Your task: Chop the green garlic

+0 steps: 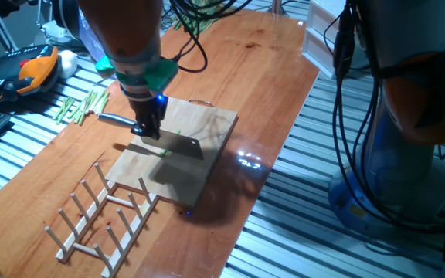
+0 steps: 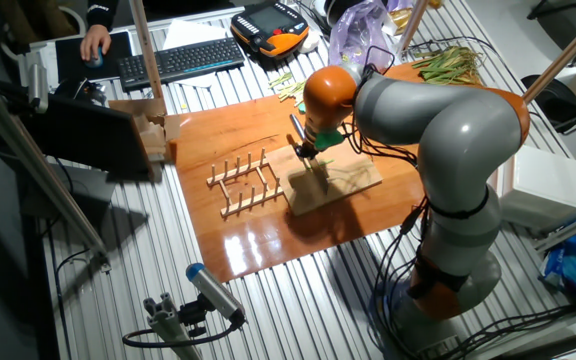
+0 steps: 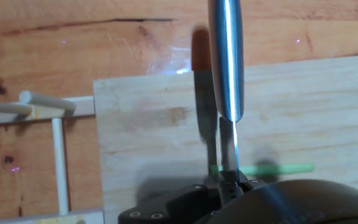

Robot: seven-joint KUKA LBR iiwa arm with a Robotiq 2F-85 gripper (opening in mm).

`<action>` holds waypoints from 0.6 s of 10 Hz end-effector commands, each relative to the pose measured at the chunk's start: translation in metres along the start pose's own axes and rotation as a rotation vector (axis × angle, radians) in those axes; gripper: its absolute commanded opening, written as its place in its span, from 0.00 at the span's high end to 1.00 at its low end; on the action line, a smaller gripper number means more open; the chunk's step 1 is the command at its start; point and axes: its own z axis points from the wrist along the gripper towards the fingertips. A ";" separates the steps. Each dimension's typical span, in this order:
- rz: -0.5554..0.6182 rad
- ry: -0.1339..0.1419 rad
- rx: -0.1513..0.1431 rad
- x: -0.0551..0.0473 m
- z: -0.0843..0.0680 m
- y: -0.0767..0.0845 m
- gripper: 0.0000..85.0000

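My gripper (image 1: 147, 128) is shut on a steel knife (image 1: 178, 144) and holds it over the light wooden cutting board (image 1: 211, 123). In the hand view the knife's round handle (image 3: 224, 62) points away and the thin blade edge (image 3: 235, 149) comes down across the green garlic (image 3: 278, 168), a thin bright green stalk lying crosswise on the board (image 3: 160, 137). A small green piece of it (image 1: 163, 152) shows just under the blade. In the other fixed view the gripper (image 2: 309, 150) is at the board's (image 2: 353, 185) far left part, and the stalk is seen as a thin green strip.
A wooden peg dish rack (image 1: 103, 212) lies beside the board's near end. Pale green stalk sections (image 1: 83, 104) lie behind the gripper. A heap of leafy stalks (image 2: 448, 62), an orange teach pendant (image 2: 273, 25) and a keyboard (image 2: 178, 62) are off the wooden tabletop (image 1: 269, 69).
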 end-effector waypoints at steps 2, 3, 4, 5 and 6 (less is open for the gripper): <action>-0.004 -0.001 0.001 0.005 0.003 -0.001 1.00; -0.004 -0.001 -0.002 0.007 0.005 0.000 1.00; -0.004 -0.001 0.001 0.009 0.007 0.000 1.00; -0.006 -0.003 -0.002 0.011 0.009 -0.001 1.00; -0.007 -0.003 -0.002 0.013 0.010 -0.001 1.00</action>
